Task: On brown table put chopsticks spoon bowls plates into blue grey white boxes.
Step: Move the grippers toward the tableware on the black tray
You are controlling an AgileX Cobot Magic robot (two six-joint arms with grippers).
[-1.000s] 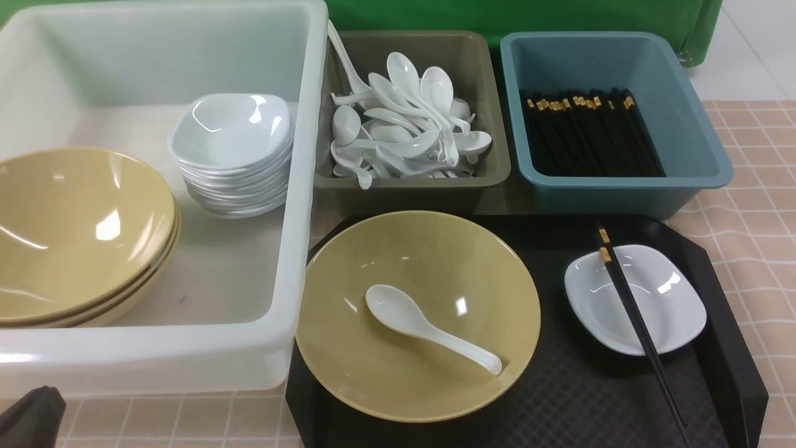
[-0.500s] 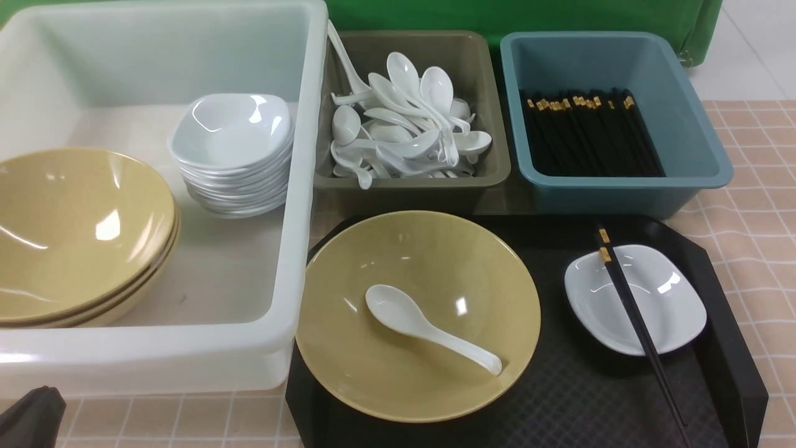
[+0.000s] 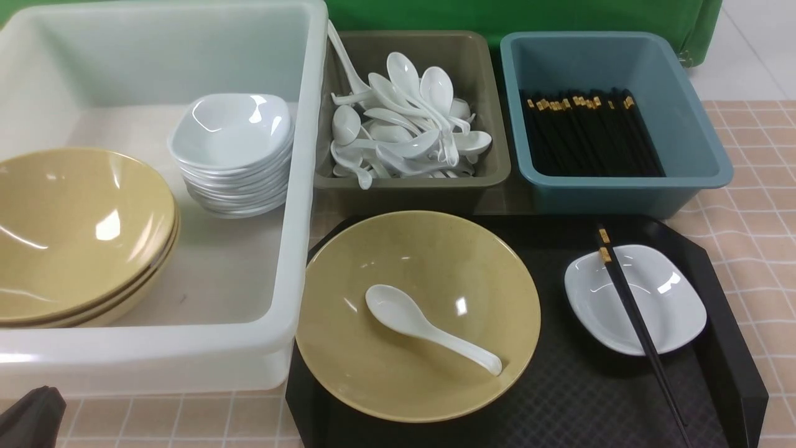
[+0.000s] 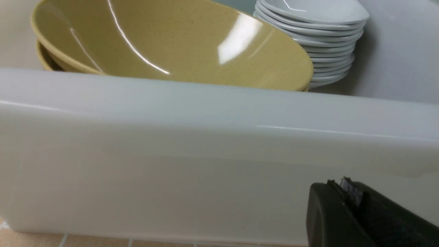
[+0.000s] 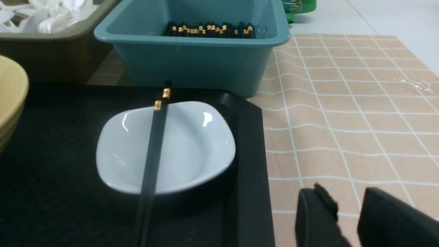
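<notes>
On the black tray a yellow bowl [image 3: 435,261] holds a white spoon [image 3: 429,326]. Beside it, a pair of black chopsticks [image 3: 640,330] lies across a small white plate [image 3: 671,298]. The white box [image 3: 292,186] contains stacked bowls [image 3: 74,236] and stacked plates [image 3: 233,149]. Spoons fill the grey box [image 3: 410,186], and chopsticks lie in the blue box [image 3: 615,186]. My left gripper [image 4: 337,181] is shut and empty, low outside the white box's near wall. My right gripper [image 5: 343,190] is open and empty over the table [image 5: 343,120], right of the tray; the front view does not show it.
The black tray [image 3: 572,398] has a raised rim along its right side. The three boxes stand side by side behind and left of it. A green cloth [image 3: 510,15] hangs at the back.
</notes>
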